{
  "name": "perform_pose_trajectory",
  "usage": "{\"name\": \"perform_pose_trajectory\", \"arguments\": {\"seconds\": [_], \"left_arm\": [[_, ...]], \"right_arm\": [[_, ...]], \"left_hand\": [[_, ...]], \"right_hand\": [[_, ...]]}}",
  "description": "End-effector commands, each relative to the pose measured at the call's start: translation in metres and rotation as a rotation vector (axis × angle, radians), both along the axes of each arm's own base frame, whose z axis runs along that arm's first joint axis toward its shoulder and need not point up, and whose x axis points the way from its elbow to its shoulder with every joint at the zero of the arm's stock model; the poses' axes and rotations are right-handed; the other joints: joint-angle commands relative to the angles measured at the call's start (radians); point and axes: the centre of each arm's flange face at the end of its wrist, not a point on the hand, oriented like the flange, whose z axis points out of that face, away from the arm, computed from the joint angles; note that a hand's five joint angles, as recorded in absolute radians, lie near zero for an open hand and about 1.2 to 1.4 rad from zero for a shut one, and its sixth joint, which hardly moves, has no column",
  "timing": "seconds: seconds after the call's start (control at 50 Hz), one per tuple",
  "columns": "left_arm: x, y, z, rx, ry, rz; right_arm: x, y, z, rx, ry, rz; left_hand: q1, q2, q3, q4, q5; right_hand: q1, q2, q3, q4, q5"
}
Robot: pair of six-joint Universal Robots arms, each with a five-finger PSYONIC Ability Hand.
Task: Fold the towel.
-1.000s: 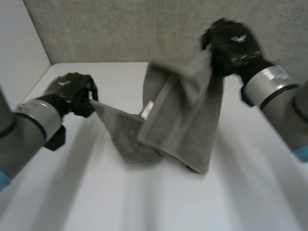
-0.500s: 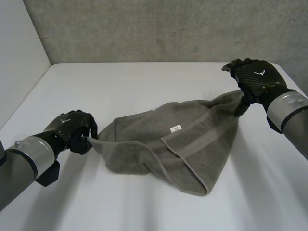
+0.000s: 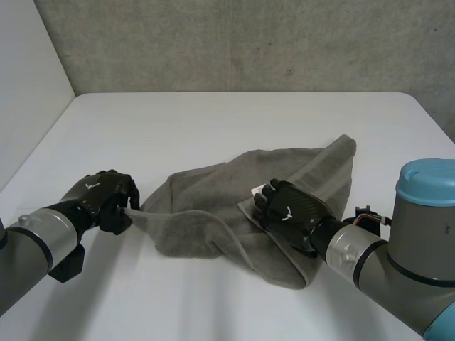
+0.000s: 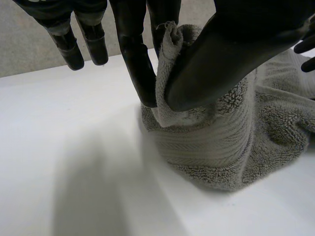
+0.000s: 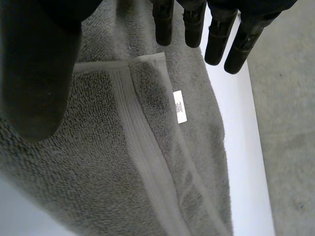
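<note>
A grey towel lies rumpled on the white table, with one corner folded over near a white label. My left hand is at the towel's left corner. In the left wrist view its thumb and a finger pinch that corner of the towel, lifting it slightly. My right hand hovers over the middle of the towel, fingers straight. In the right wrist view the fingertips sit just above the label and the banded edge of the towel, holding nothing.
A grey wall runs behind the table and a white wall stands at its left. Bare tabletop lies in front of the towel and to both sides of it.
My right hand has let go of the towel's raised right corner and come down over its middle. The towel has dropped rumpled onto the table, except for its held left corner. My left hand has lowered, still gripping.
</note>
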Motion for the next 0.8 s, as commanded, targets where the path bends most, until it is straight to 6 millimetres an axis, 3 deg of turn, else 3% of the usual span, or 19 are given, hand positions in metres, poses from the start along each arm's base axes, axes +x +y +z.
{"name": "perform_pose_trajectory", "arguments": {"seconds": [0.02, 0.22, 0.44, 0.56, 0.8], "left_arm": [[0.000, -0.001, -0.002, -0.006, 0.002, 0.001], [-0.002, 0.000, -0.003, -0.006, 0.002, -0.006], [0.000, -0.002, -0.003, -0.016, 0.005, 0.001], [0.000, -0.002, -0.003, -0.016, 0.005, 0.001], [0.004, -0.006, -0.003, -0.019, 0.006, 0.017]], "right_arm": [[0.005, 0.003, -0.006, -0.071, 0.057, 0.109], [0.007, 0.005, -0.030, -0.100, 0.146, 0.197], [0.008, 0.010, -0.030, -0.101, 0.150, 0.214], [0.007, 0.004, -0.038, -0.093, 0.164, 0.203], [-0.016, -0.030, -0.033, -0.120, 0.169, 0.085]], "left_hand": [[0.086, 0.112, -0.045, -0.056, 0.064], [0.086, 0.112, -0.045, -0.056, 0.064], [0.086, 0.112, -0.045, -0.056, 0.064], [0.086, 0.112, -0.045, -0.056, 0.064], [0.086, 0.112, -0.045, -0.056, 0.064]], "right_hand": [[0.113, 0.090, -0.033, -0.053, 0.106], [0.081, 0.058, -0.033, -0.053, 0.074], [0.092, 0.069, -0.033, -0.053, 0.086], [0.122, 0.099, -0.033, -0.053, 0.115], [0.676, 0.653, -0.033, -0.053, 0.669]]}}
